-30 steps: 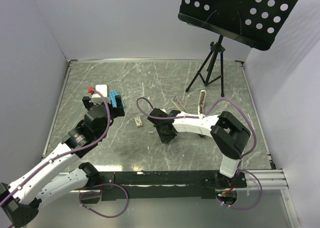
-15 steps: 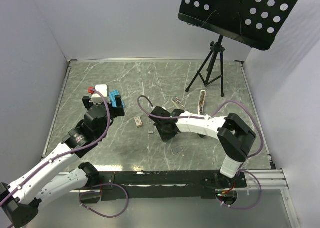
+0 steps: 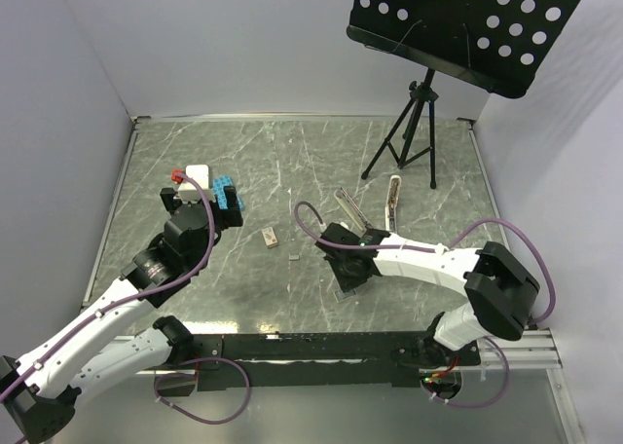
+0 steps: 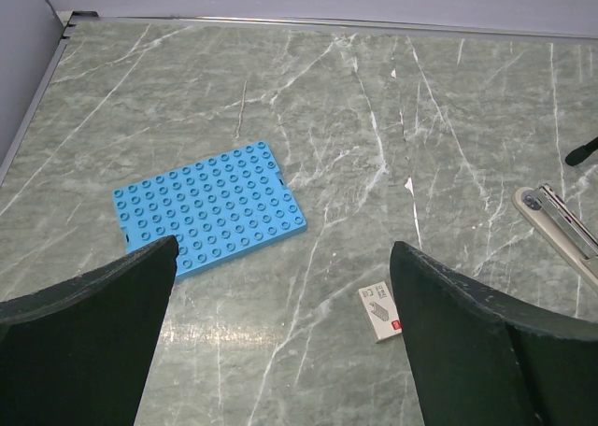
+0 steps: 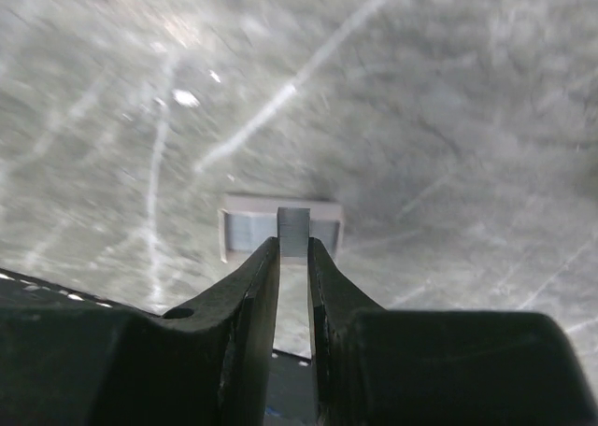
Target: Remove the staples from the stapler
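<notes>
While right tool (image 5: pixel 292 245) pinches a staple strip (image 5: pixel 293 222) just above desk (image 5: pixel 467 118), unloading looks nearly done
Left tool (image 4: pixel 282 248) gapes wide, empty; next: lower gently, ease right tool open, release

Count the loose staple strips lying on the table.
1 staple strip, left of the right gripper. Others may be hidden beneath the arm.

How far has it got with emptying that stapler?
Seemingly done: the stapler lies open on the table, neither arm touching it. In hand: the right gripper pinches a small silvery piece, probably staples, over a small open tray on the table. Left: setting it down; whether staples remain inside cannot be seen.
</notes>
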### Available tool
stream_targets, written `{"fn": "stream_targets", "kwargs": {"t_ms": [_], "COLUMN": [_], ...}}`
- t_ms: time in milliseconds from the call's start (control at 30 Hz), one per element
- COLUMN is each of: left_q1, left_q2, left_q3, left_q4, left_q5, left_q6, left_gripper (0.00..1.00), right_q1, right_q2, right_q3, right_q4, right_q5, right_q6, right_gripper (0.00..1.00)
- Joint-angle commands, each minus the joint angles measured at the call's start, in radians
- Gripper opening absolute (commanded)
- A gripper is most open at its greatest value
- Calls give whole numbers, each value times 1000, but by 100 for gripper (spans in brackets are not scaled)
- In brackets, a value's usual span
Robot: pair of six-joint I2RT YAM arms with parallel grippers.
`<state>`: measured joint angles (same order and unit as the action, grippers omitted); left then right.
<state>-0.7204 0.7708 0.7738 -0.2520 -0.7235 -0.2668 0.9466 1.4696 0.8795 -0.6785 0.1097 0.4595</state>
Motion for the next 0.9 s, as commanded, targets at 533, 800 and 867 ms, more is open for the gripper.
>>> {"fn": "stream_targets", "kwargs": {"t_ms": [533,800,867], "left_q1": [-4,-4,-4], "left_q2": [12,10,13], "left_q3": [32,32,32], "left_q4": [22,22,22], "left_q5": [1,-1,-1], "left_q6": [1,1,1], "left_gripper": [99,99,99], "right_q1": [7,8,8], "right_q2": [-61,-49,-45], "right_q3": [-60,-65,-66], "right_q4": [17,36,39], "right_q5": [-8,-10,-8], "right_q6": [22,21,21], "right_gripper": [23,23,23]}}
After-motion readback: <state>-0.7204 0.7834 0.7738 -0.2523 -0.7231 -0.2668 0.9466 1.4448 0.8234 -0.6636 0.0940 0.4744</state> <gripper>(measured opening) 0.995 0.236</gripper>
